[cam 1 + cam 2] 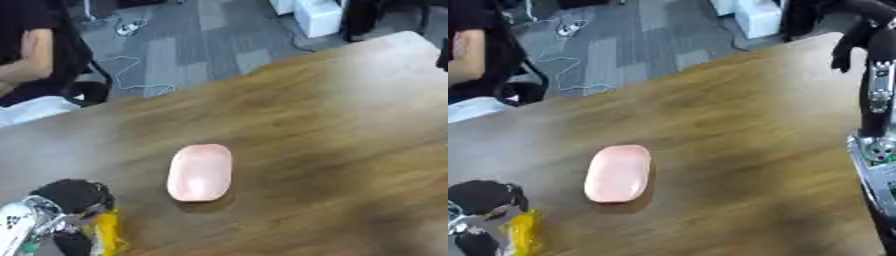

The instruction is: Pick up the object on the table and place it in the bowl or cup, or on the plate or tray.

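1. Low at the near left corner, the left hand (pixel 74 197) has its dark fingers open beside a yellow object (pixel 107 232), which lies by the fingers, on the table (pixel 350 125).
2. That yellow object looks thin and crinkled, perhaps a soft packet or a bit of wrapping; what it is exactly cannot be made out.
3. Just to the right of the hand, apart from it, lies a pink tray (pixel 200 172): oval, shallow, smooth, and with nothing in it.
4. As I judge it, the pick-up is still to be done, since the object is not in the hand but lying on the wood; the placing is not yet done.
5. What is left: grasp the object, lift it, carry it across to the tray, lower it inside the rim and let go.
6. Far off at the right edge, the right hand (pixel 846 47) hangs raised on its arm, fingers drooping and relaxed, holding nothing.
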